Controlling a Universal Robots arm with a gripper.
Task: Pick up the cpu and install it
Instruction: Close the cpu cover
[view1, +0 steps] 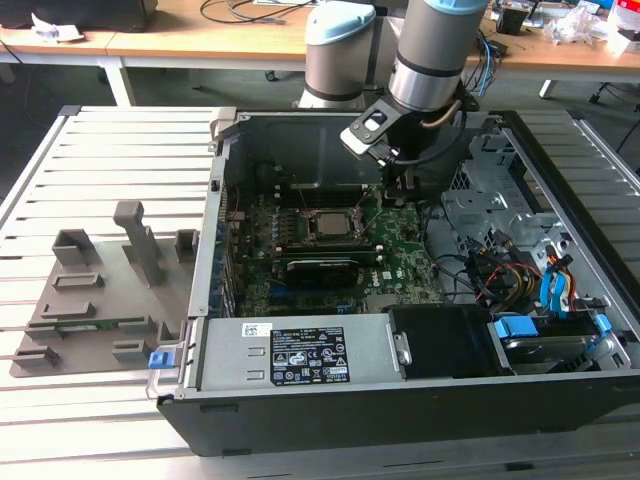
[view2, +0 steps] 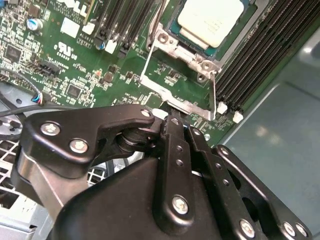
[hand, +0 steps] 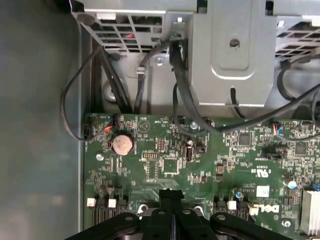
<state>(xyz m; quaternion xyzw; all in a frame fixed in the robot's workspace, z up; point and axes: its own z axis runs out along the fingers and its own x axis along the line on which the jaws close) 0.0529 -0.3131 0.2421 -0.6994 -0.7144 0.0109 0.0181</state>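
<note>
The cpu, a flat square chip with a silvery-white top, lies in the motherboard socket inside the open computer case; the exterior view shows the cpu at the board's middle. A metal socket frame surrounds it. My gripper is shut with nothing between its fingers, its tips just over the edge of that frame, beside the cpu and apart from it. In the exterior view my gripper hangs over the board to the right of the socket. The fingers are pressed together in the first wrist view.
Memory slots flank the socket. A grey plastic fixture plate lies outside the case on the exterior view's left. The power supply lies along the case front, and a drive cage with loose cables stands on the right. A coin battery sits on the board.
</note>
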